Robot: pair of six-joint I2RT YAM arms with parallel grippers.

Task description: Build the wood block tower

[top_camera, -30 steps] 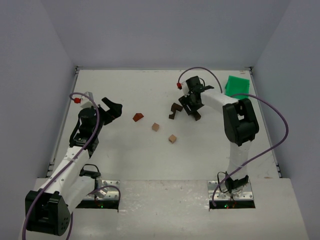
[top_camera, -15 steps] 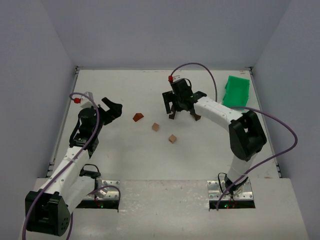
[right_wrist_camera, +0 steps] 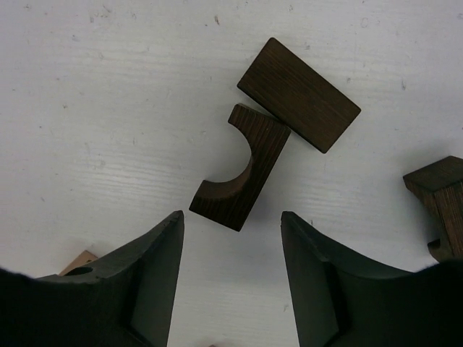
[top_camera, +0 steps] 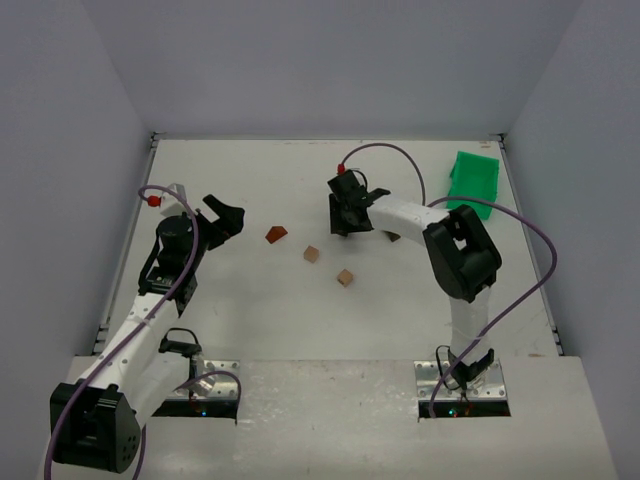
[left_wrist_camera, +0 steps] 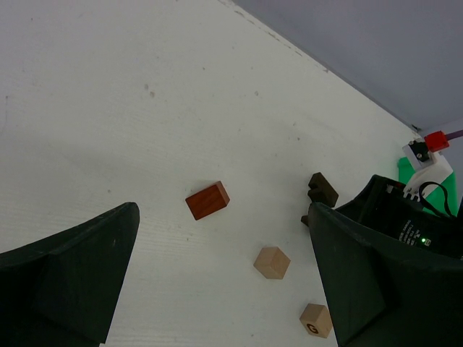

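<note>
My right gripper [top_camera: 342,222] is open and hovers just above a dark brown arch block [right_wrist_camera: 242,168]. The arch touches a dark brown flat rectangular block [right_wrist_camera: 299,95]. In the right wrist view the open gripper [right_wrist_camera: 230,215] sits just short of the arch's end. Another dark brown piece [right_wrist_camera: 441,195] lies at the right edge and also shows in the top view [top_camera: 392,236]. A reddish-brown block [top_camera: 276,234], a tan cube [top_camera: 311,254] and a tan cube marked G [top_camera: 345,277] lie loose mid-table. My left gripper [top_camera: 225,215] is open and empty, left of the reddish-brown block [left_wrist_camera: 207,200].
A green plastic bin [top_camera: 473,180] stands at the back right against the wall. White walls close off the table's left, back and right sides. In the left wrist view the right arm [left_wrist_camera: 405,217] stands behind the tan cubes [left_wrist_camera: 272,262].
My right gripper has swung left and a little nearer, turning over the dark brown blocks. The left arm and the loose blocks have not moved.
</note>
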